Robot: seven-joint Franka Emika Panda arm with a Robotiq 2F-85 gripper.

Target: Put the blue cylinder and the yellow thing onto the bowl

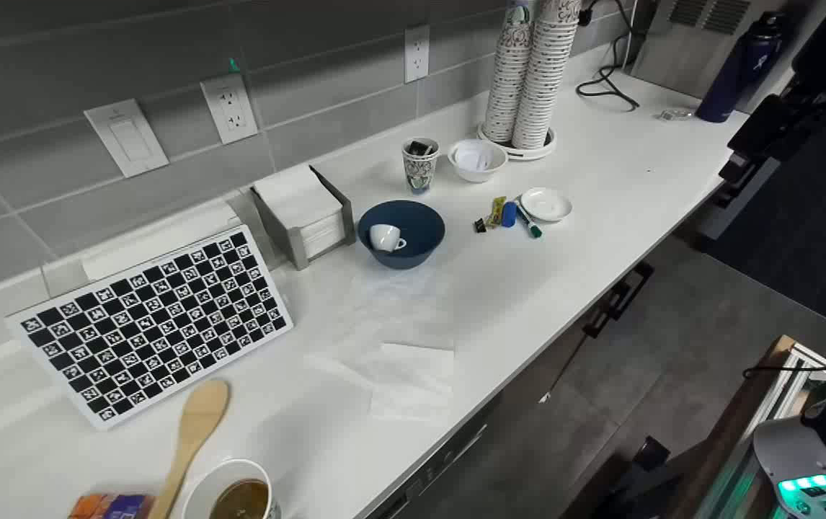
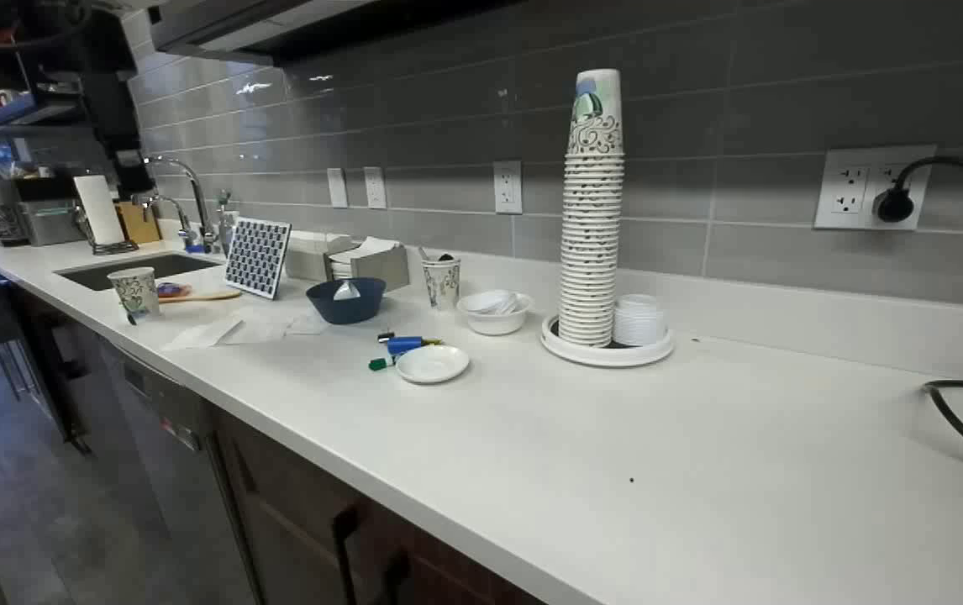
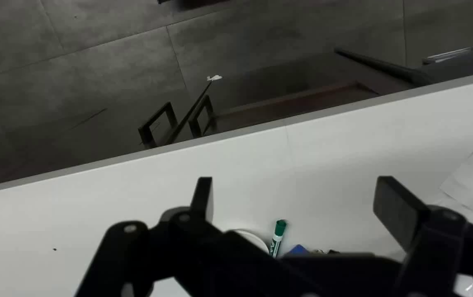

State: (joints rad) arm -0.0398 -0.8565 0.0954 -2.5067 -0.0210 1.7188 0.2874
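Note:
The blue cylinder lies on the white counter, beside the yellow thing; they also show in an exterior view as a blue piece with a yellow end behind it. The bowl, a shallow white dish, stands just beside them with nothing in it; it also shows in an exterior view. My gripper is open and empty, high above the counter. In the wrist view its body hides most of the dish and the blue cylinder; the yellow thing is mostly hidden there.
A green marker and a black clip lie beside the small pieces. A dark blue bowl holds a white cup. A white bowl, paper cup and tall cup stacks stand along the wall.

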